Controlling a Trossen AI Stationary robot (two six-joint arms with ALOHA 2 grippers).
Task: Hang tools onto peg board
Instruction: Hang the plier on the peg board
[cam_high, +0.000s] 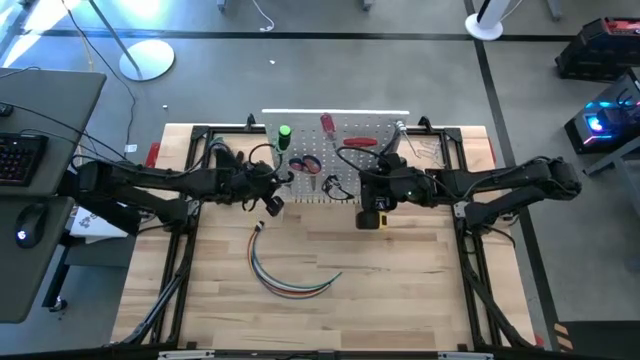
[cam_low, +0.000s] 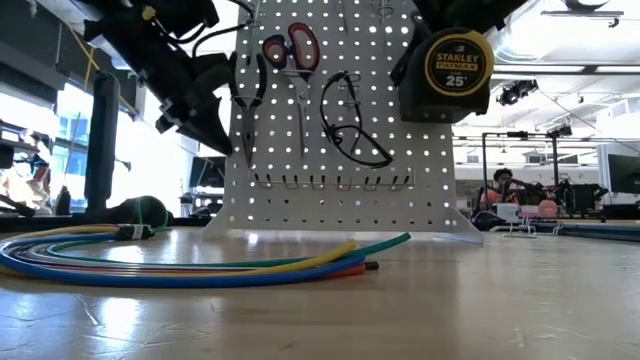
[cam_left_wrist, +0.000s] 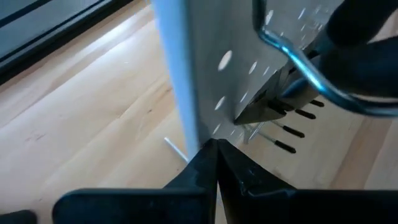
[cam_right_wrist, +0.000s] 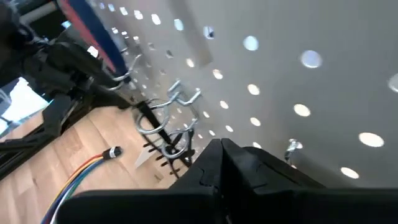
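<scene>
Scissors (cam_low: 292, 47), pliers (cam_low: 250, 90) hung on board (cam_low: 400, 180); tape (cam_low: 457, 72) at right gripper (cam_right_wrist: 221, 148), grip unclear; both jaws together.

Cables (cam_high: 290, 275) lie on the table (cam_high: 400, 290) before the peg board (cam_high: 350, 140).

Grey floor (cam_high: 330, 80), desk (cam_high: 45, 190) beside table, bright windows (cam_low: 60, 110).
</scene>
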